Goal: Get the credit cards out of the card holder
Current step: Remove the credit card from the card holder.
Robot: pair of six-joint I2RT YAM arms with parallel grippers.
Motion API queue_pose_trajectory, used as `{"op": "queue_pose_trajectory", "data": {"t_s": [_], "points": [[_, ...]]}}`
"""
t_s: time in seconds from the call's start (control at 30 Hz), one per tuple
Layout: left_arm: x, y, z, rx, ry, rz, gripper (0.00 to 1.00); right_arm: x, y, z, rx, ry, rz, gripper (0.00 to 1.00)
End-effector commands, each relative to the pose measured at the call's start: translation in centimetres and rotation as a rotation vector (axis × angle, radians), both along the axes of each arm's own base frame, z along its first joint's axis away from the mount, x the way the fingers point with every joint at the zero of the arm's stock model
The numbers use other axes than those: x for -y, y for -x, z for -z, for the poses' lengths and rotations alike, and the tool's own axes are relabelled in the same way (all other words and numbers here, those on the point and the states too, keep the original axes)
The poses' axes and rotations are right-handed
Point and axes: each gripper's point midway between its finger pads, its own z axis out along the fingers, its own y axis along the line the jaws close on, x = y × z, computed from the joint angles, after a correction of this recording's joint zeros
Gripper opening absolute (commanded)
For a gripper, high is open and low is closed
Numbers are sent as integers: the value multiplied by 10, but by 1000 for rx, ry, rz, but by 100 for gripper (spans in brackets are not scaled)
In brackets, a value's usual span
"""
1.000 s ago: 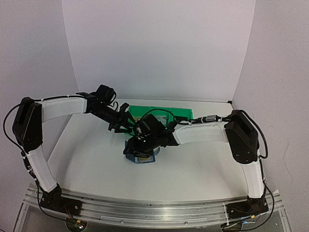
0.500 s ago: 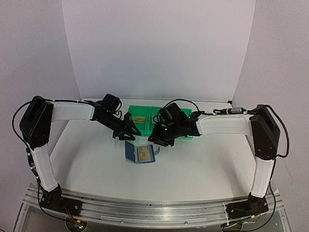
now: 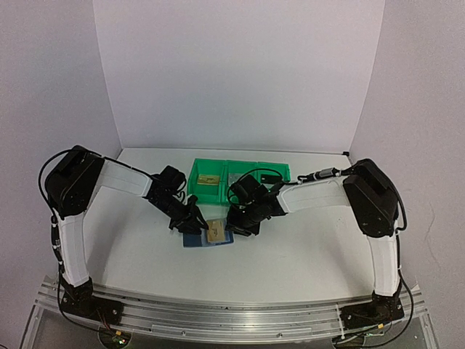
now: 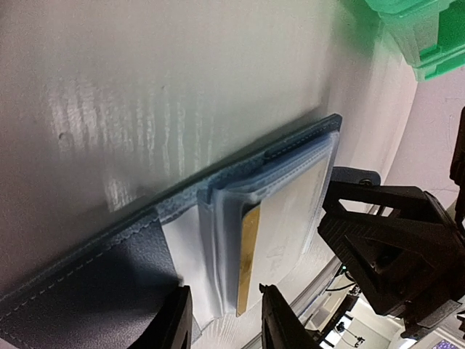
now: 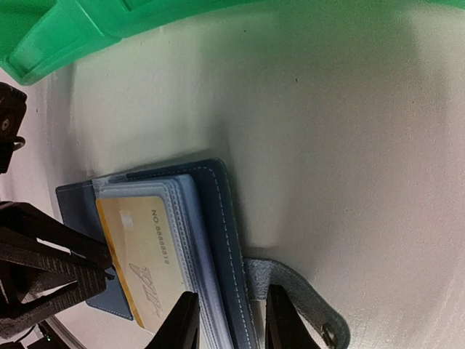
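My left gripper (image 4: 221, 309) is spread and empty at the open wallet (image 4: 87, 291). My right gripper (image 5: 229, 313), equally spread, faces it from the tab side. The gold card (image 5: 138, 251) sits in a clear sleeve, and the wallet lies flat on the table (image 3: 305, 240). I judge a pinch could catch the sleeve too, dragging the unpinned wallet.

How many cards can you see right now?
2. A gold card lies in the open blue wallet; what looks like another yellowish card sits in the left green bin. More may hide in the wallet's slots.
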Motion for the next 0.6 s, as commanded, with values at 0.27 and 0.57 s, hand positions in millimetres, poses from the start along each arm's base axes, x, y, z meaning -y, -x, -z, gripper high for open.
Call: {"op": "queue_pose_trajectory", "data": {"t_s": [0.27,0.57], "points": [[19,-9,1,99,142,77,27,-2,11,21,-78,-51,41,24],[28,-9,-15,143,242,106,16,-4,19,23,-109,-96,45,23]]}}
